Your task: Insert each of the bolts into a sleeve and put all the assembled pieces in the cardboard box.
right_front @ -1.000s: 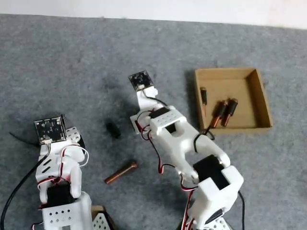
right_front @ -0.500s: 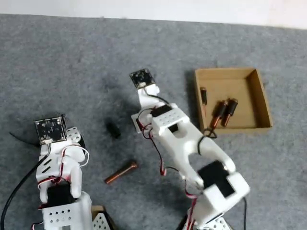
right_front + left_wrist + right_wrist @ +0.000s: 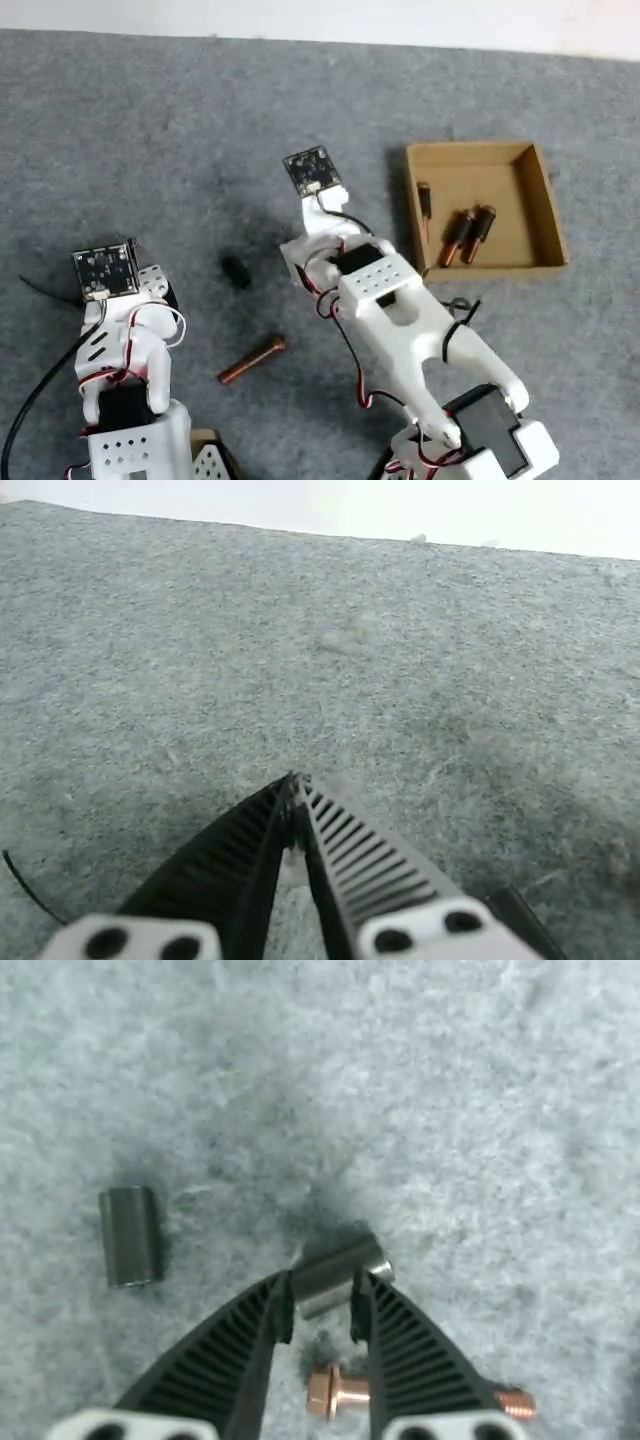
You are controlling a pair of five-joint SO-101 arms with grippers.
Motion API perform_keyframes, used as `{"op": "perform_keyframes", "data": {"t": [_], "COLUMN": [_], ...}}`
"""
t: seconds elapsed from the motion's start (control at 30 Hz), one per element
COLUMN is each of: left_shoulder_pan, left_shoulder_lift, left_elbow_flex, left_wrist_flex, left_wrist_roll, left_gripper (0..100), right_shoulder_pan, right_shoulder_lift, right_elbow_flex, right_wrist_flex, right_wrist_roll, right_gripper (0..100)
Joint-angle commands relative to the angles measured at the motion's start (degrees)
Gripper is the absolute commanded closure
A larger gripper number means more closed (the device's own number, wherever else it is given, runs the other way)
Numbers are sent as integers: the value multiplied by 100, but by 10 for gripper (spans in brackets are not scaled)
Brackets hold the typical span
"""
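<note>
Just beyond the ribbed black fingers of the right hand (image 3: 320, 1288), a short grey metal cylinder sleeve (image 3: 338, 1272), not pinched, lying on the grey felt worktop (image 3: 150, 130). Close behind it, partly masked by the fingers, a copper-coloured hex-headed bolt (image 3: 336, 1392), lying flat. Well apart to one side, a second dark grey cylindrical sleeve (image 3: 130, 1235), lying alone. From above, that loose sleeve (image 3: 235, 270) just beside the right arm, a second bolt (image 3: 252, 360) nearer the arms' bases, between the two arms.

Probable step in hand: picking up the near sleeve to mate it with the loose bolt. To do it well: keep the pinch firm, with no swivel of the sleeve; level the bore with the bolt's shank; approach from the plain tip, not the head; slide along the axis rather than press down, given the likely roll or skid of a bolt on felt. Sensible too to bring in the left hand (image 3: 295, 785), at present closed on nothing, tips together above bare felt, for steadying the bolt.

Over on the right, a shallow brown cardboard box (image 3: 545, 205), open-topped. Inside: a pair of sleeved copper bolts (image 3: 456, 238), side by side near the front wall; beside them, along the wall nearest the right arm, a thinner piece (image 3: 424, 205) with a dark upper end, too small to judge as fully assembled. Outside the box, by this count: two bolts, two sleeves.
</note>
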Motion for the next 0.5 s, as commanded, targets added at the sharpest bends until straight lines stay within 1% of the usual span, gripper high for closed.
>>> {"op": "perform_keyframes", "data": {"t": [0.0, 0.27, 0.37, 0.47], "left_shoulder_pan": [66, 66, 66, 66], "left_shoulder_lift": [-101, -101, -101, -101], "left_elbow_flex": [-31, -31, -31, -31], "left_wrist_flex": [-141, -141, -141, -141], "left_wrist_roll": [-35, -35, -35, -35], "left_gripper": [995, 995, 995, 995], "right_shoulder_pan": [101, -13, -57, -31], "right_shoulder_lift": [-268, -145, 374, 1024], "right_elbow_flex": [-31, -66, -110, -699], "right_wrist_flex": [-119, -127, -119, -84], "right_wrist_roll": [62, 18, 9, -325], "right_gripper": [929, 925, 925, 924]}}
